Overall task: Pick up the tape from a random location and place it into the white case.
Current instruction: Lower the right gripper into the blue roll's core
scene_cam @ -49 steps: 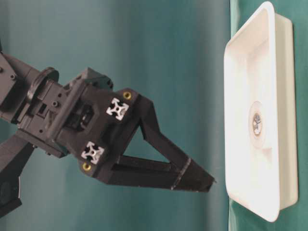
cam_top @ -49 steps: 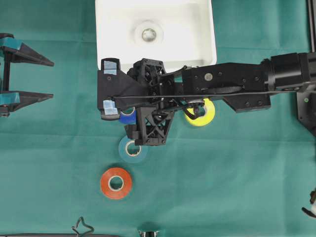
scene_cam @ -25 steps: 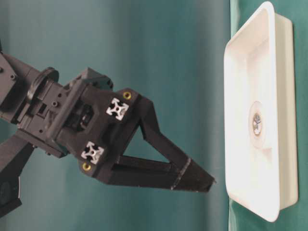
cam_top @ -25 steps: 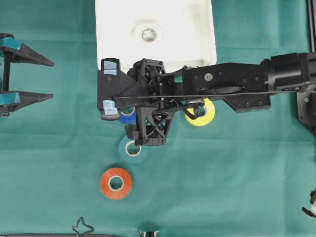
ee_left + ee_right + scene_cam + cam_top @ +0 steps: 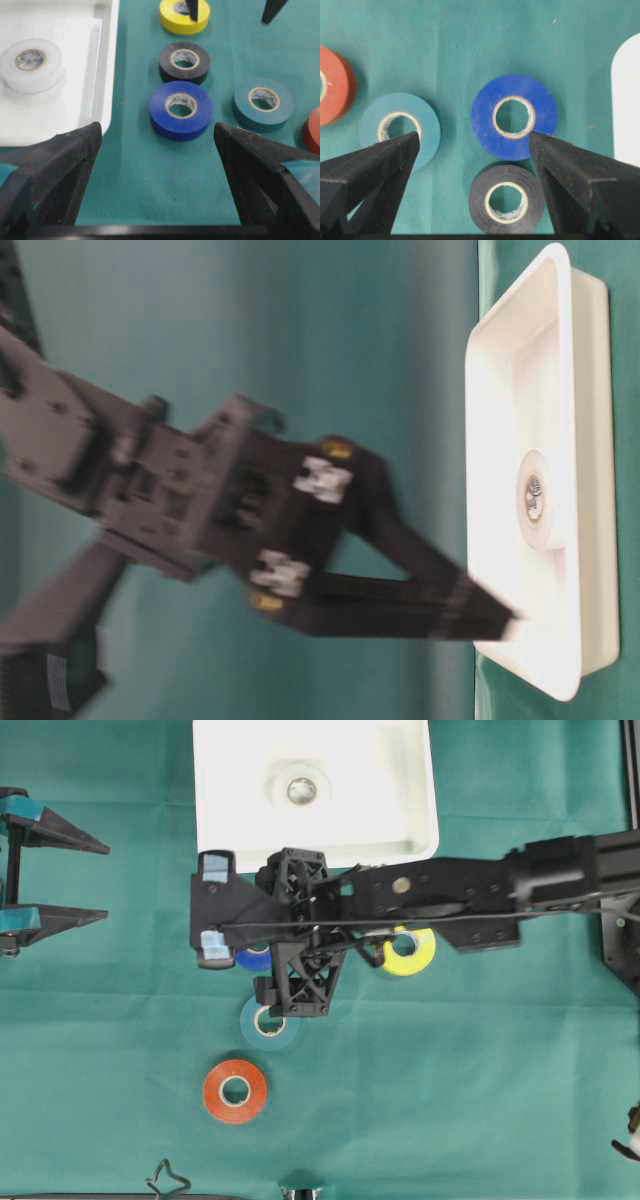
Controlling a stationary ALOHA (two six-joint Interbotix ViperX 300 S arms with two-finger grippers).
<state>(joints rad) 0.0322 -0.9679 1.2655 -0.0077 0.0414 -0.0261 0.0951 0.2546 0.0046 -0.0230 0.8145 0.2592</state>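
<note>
Pincers both gape empty: right pincer [image 5: 475, 145] over blue tape [image 5: 514, 117], left pincer [image 5: 100, 878] apart.

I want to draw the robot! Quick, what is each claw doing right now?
Left claw: open, holding nothing.
Right claw: open, holding nothing, above the blue tape.

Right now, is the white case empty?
No, the left wrist view shows one white tape roll lying flat inside the white case.
</note>
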